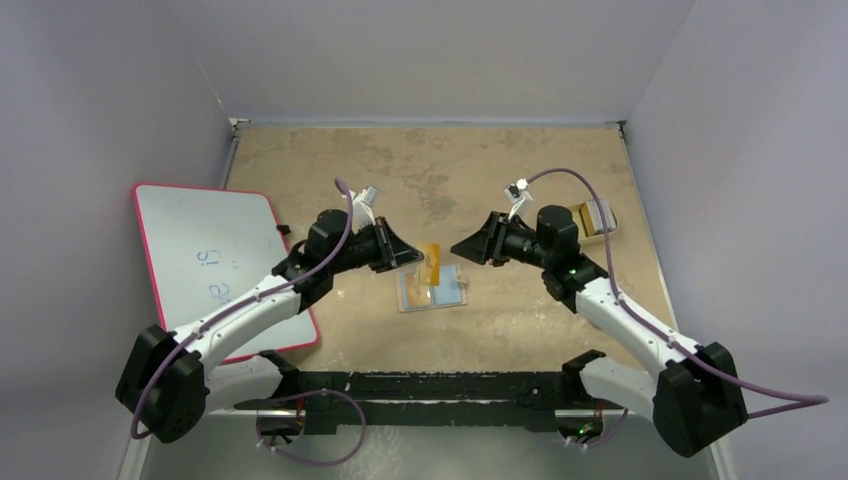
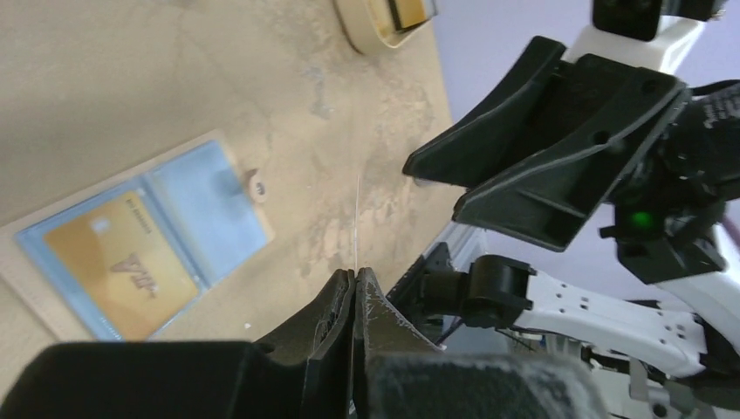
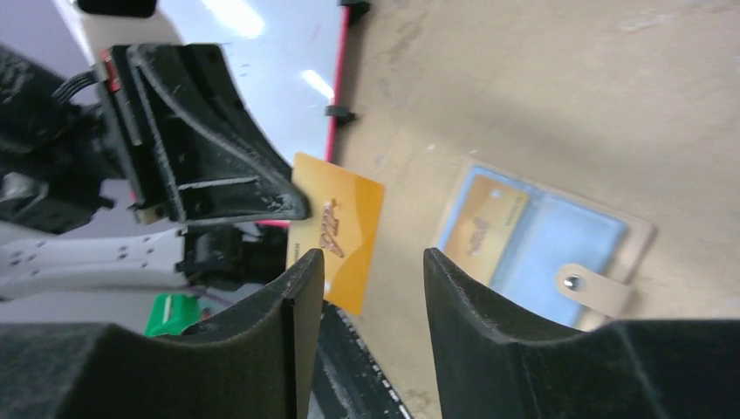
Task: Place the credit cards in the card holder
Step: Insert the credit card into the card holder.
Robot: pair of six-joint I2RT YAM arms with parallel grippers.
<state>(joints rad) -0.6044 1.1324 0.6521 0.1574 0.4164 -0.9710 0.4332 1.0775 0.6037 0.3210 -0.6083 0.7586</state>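
Observation:
The card holder [image 1: 452, 288] lies open on the table, blue lining up, with one gold card [image 2: 122, 266] in its left slot. My left gripper [image 2: 356, 272] is shut on another gold credit card [image 3: 336, 229], held upright above the holder [image 3: 558, 249]; in the left wrist view that card shows only as a thin edge [image 2: 358, 218]. My right gripper [image 3: 373, 262] is open and empty, facing the held card from the right, a short way off. In the top view the left gripper [image 1: 412, 258] and the right gripper [image 1: 462, 247] point at each other over the holder.
A shallow tan tray [image 1: 610, 222] with more cards stands at the right, behind the right arm. A pink-edged whiteboard [image 1: 215, 265] lies at the left under the left arm. The black front rail [image 1: 430, 385] runs along the near edge.

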